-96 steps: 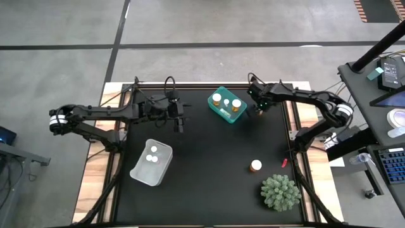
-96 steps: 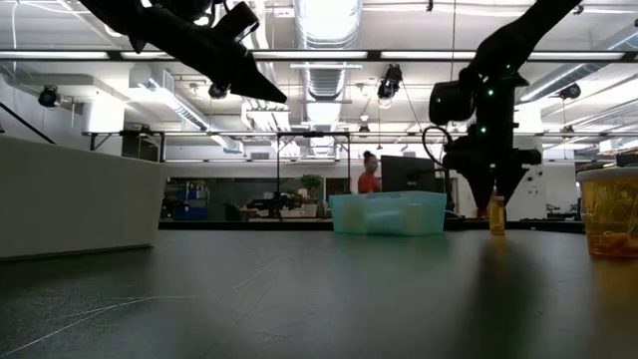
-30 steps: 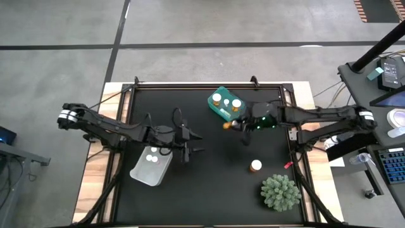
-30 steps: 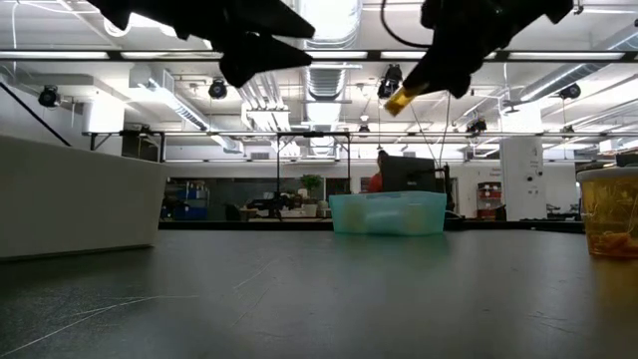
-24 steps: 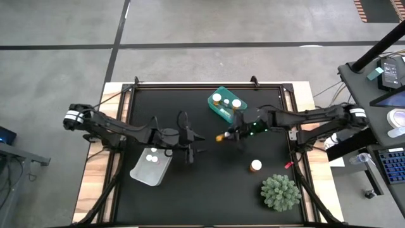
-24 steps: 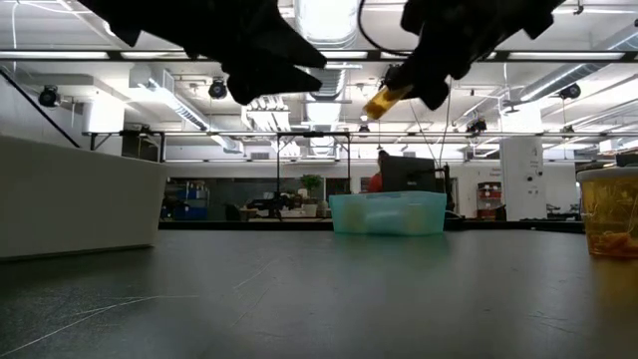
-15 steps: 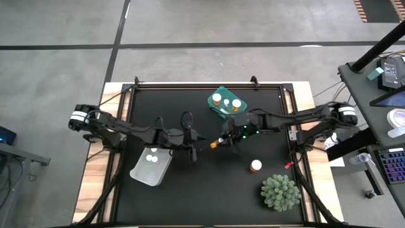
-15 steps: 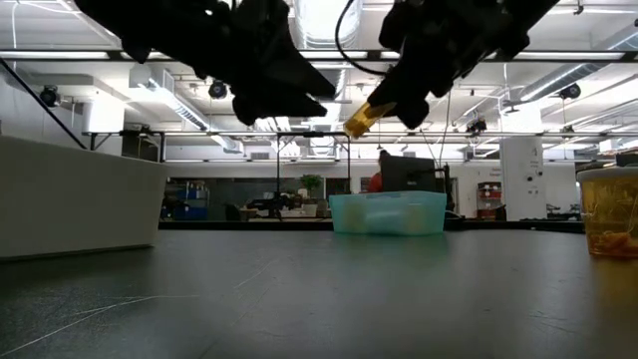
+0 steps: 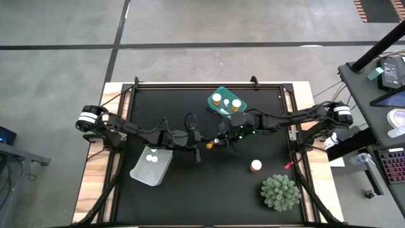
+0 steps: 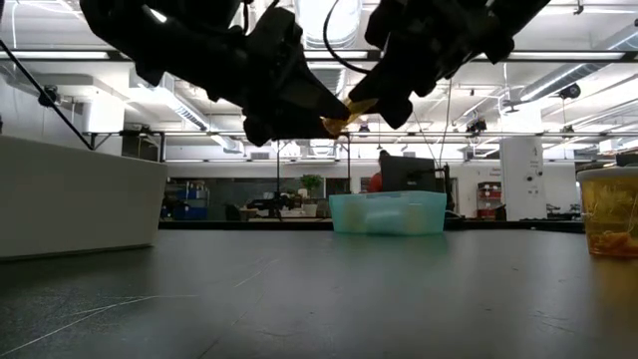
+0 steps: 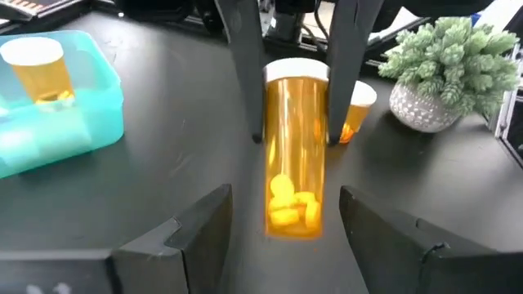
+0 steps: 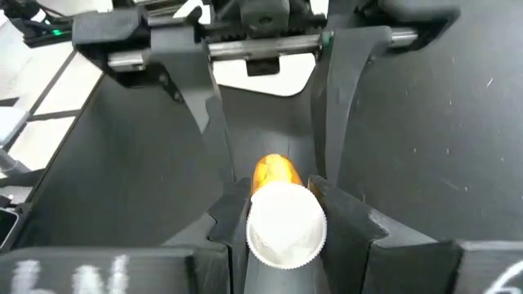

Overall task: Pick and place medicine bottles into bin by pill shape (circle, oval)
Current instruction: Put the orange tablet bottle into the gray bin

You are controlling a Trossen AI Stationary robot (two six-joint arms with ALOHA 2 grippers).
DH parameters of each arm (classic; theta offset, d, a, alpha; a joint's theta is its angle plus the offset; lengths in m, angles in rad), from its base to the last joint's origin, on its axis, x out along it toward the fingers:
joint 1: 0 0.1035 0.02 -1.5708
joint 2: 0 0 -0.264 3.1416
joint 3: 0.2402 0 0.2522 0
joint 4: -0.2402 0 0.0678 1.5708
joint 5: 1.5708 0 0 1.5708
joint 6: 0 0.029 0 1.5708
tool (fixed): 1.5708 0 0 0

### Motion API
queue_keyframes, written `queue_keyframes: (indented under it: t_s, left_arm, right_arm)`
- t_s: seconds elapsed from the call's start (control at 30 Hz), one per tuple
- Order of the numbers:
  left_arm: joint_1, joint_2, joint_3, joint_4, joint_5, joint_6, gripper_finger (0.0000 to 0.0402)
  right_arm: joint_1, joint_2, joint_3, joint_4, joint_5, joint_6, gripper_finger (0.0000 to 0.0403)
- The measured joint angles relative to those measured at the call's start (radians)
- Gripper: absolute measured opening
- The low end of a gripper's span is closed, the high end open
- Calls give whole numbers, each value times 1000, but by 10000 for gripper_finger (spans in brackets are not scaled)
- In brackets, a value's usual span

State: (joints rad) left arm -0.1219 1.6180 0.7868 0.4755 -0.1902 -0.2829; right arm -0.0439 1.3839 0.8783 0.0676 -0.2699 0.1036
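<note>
The right gripper (image 9: 219, 140) clamps a smooth amber bottle (image 11: 294, 155) by its white round cap end, mid-air over the table's middle. The left gripper (image 9: 200, 148) spreads its fingers around the bottle's base. Two capped bottles stand in the teal bin (image 9: 217, 108), two white ones in the clear bin (image 9: 142, 171).

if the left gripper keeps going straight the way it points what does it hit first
The amber bottle held by the right gripper: its base sits between the left gripper's open jaws, apparently not yet touching.
</note>
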Motion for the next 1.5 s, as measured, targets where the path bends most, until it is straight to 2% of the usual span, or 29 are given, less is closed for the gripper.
queue_keyframes:
  t_s: [0.63, 0.8, 1.07, 1.2, 1.5]
  left_arm:
    - [0, 13, 0, 88, 2, 3, 207]
    - [0, 31, 0, 101, 3, 9, 176]
    - [0, 31, 0, 99, 3, 10, 95]
    - [0, 31, 0, 100, 3, 10, 69]
    - [-17, 22, -1, 76, 3, 0, 80]
  right_arm:
    - [0, -4, 0, 21, 8, -11, 106]
    - [0, -4, 0, 20, 8, -11, 107]
    - [0, -4, -1, 21, 8, -10, 113]
    - [0, -4, -1, 20, 8, -8, 139]
    - [-29, -69, -2, 1, 9, -10, 229]
